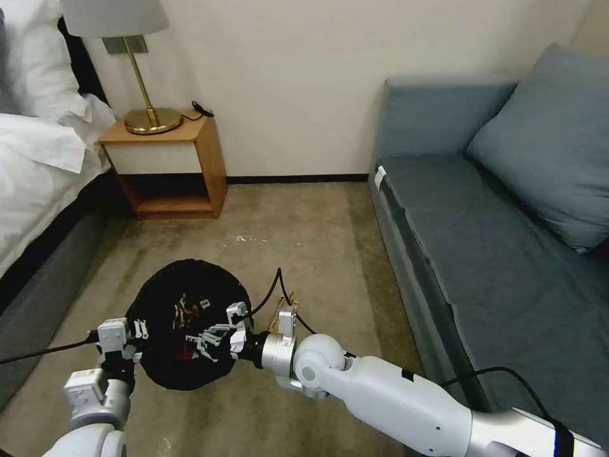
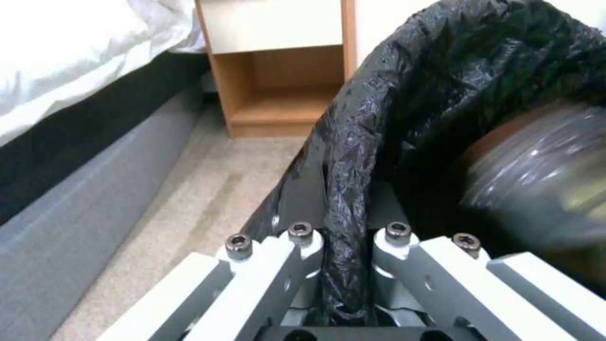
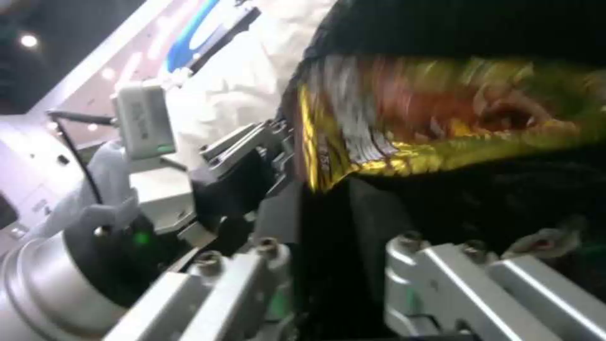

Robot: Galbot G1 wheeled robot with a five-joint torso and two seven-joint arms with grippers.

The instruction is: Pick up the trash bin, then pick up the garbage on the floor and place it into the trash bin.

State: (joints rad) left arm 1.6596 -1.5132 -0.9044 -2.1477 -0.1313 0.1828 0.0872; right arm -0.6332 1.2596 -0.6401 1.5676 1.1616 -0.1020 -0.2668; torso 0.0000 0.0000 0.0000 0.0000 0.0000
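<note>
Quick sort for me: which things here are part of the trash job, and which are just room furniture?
Job: trash bin, held at its rim by the left gripper; yellow-brown wrapper inside it; right gripper open over the bin.

Background: nightstand, lamp, bed, sofa.

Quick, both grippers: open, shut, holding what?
Left gripper: shut on the rim of the round black-bagged trash bin.
Right gripper: open over the bin's mouth, holding nothing.

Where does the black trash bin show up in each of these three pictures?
Head view: the trash bin sits low and left of centre, between the two grippers.
Left wrist view: its bag-covered rim runs up from between the left gripper's fingers, which pinch it.
Right wrist view: its dark inside spreads across the right, a shiny yellow wrapper in it.
Shared landmark: the left gripper, on the bin's rim.
</note>
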